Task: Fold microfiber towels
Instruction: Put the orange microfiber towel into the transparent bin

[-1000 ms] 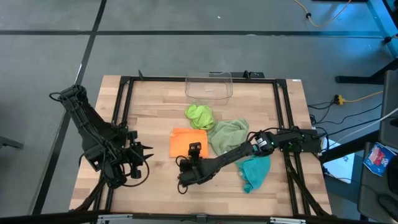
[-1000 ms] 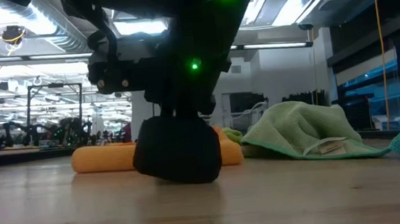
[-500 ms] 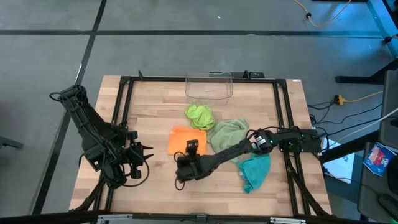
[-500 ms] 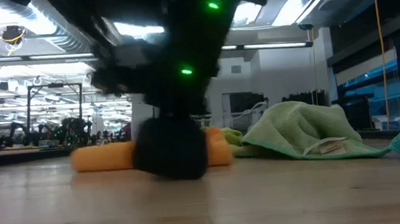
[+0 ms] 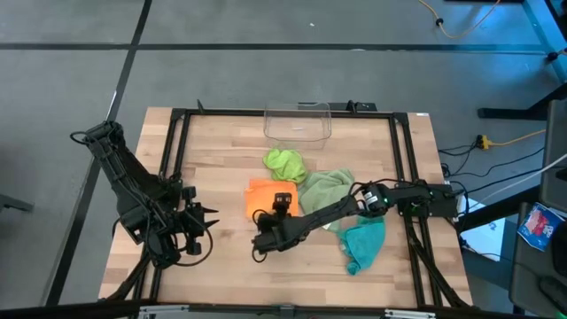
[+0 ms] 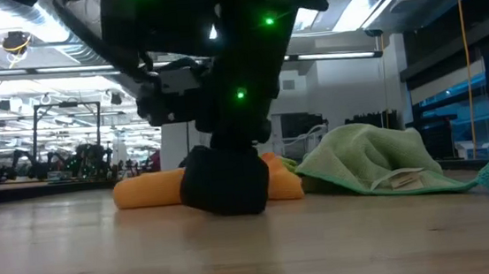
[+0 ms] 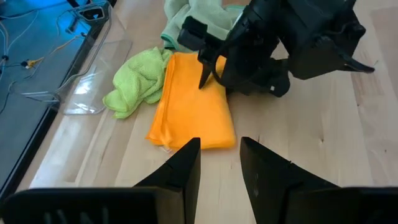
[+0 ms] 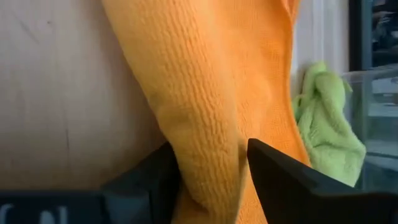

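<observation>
A pale wooden table (image 5: 221, 168) in a black frame stands on a grey floor, and the low view looks across it into a bright workshop with ceiling lights.

The right gripper (image 8: 211, 168) has its two dark fingers (image 8: 286, 180) parted around a bunched fold at the edge of the orange towel (image 8: 211, 81), with cloth filling the gap between them. From above, this gripper (image 5: 267, 232) sits at the towel's near edge, around the middle of the table, and its arm stretches back across the sage and teal cloths to the table's right edge. In the low view the gripper's dark body (image 6: 224, 181) stands right down on the wood in front of the orange cloth (image 6: 147, 189).

The orange towel (image 5: 263, 197) lies flat as a folded rectangle near the table's centre. The lime green towel (image 5: 284, 165) is crumpled just beyond it, towards the far edge, where the clear plastic bin (image 5: 298, 123) stands. The pale sage green towel (image 5: 324, 192) lies rumpled just right of the orange one, its white tag (image 6: 405, 177) visible in the low view. The teal towel (image 5: 363, 245) is heaped nearer the front right corner.

The left gripper (image 5: 197, 228) waits near the table's left edge, well apart from the cloths, its fingers (image 7: 180, 174) parted with nothing between them.
</observation>
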`<state>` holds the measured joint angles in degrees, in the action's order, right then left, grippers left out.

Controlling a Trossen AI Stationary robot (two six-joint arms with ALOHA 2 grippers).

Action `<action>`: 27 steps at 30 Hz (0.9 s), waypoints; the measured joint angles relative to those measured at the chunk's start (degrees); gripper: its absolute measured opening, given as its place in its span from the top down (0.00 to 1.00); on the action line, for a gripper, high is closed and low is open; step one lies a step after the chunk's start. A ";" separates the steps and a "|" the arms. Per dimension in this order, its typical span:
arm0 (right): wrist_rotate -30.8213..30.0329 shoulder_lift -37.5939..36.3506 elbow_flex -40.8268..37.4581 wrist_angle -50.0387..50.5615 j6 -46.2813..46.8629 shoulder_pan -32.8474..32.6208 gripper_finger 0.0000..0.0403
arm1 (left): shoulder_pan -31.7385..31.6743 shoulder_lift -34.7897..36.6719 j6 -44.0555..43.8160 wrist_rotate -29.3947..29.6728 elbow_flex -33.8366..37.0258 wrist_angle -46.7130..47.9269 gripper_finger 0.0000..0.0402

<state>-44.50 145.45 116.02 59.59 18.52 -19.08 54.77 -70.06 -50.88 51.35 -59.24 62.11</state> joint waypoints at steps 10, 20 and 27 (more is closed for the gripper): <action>1.40 -0.03 0.06 -2.13 -1.66 1.10 0.53 | -0.01 0.00 0.01 0.00 0.00 -0.07 0.74; 5.16 -0.15 0.05 -7.99 -3.31 4.39 0.53 | -0.01 0.02 -0.01 0.00 0.00 -0.31 0.74; -0.10 -0.29 -2.94 -10.55 -3.17 4.81 0.53 | 0.01 -0.04 0.00 0.00 0.00 -0.70 0.74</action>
<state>-44.61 145.16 113.08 49.04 15.35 -14.27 54.78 -70.11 -50.87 51.35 -59.24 61.40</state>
